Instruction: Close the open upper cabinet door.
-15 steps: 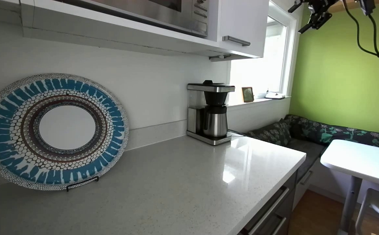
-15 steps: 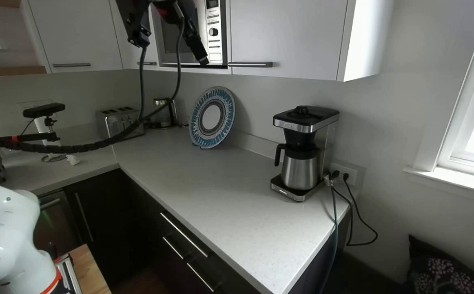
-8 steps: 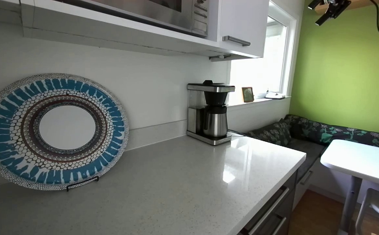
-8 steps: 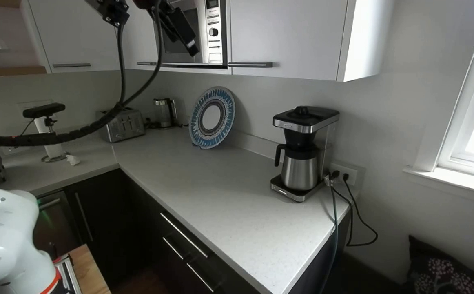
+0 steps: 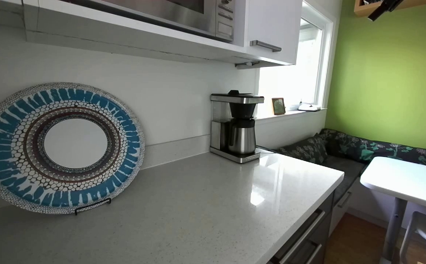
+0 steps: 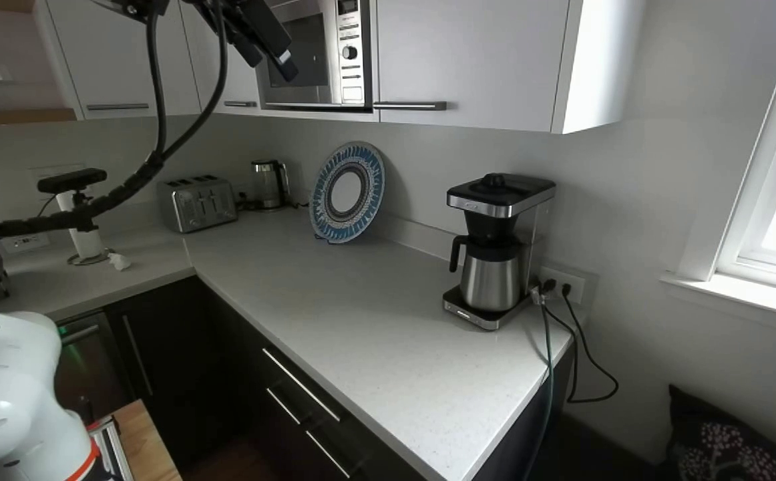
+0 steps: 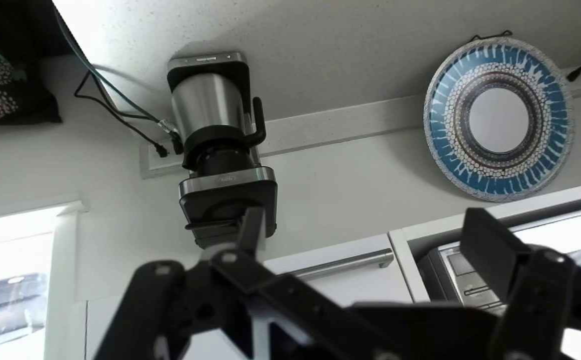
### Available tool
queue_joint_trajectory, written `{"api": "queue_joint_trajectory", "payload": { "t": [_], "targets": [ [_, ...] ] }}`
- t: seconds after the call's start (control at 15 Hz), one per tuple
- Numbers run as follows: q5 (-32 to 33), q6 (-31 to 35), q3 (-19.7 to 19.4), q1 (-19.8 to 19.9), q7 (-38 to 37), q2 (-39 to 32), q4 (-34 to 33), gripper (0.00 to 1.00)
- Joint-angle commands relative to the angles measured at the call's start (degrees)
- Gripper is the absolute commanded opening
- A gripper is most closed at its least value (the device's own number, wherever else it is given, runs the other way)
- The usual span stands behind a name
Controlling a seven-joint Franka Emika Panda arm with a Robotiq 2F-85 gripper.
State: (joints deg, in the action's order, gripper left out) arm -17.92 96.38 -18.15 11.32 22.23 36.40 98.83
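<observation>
the upper cabinet door (image 6: 468, 59) beside the microwave (image 6: 321, 53) looks already flush, and i see none ajar, so it is better that the gripper (image 7: 365, 232), spread and empty, pushes only softly and flat, if at all.

Arm (image 6: 7, 394), white & rounded where it shows at lower L in an exterior view, cut by L edge, w/ red-orange band (image 6: 85, 463) low down. Gripper (image 7: 365, 217), dark, hangs high in both exterior views, cropped by top edge, slanting downwd. from where I stand. Wrist view: fingers (image 7: 488, 245) spread wide, set opp. each other, well apart; bases dark & blurred.
</observation>
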Motion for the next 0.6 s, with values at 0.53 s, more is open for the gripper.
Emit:
{"api": "queue_joint_trajectory", "payload": {
  "t": [0.53],
  "targets": [
    [1.4, 0.2, -1.5, -3.4, -1.0, 0.9, -0.1, 1.0]
  ]
}}
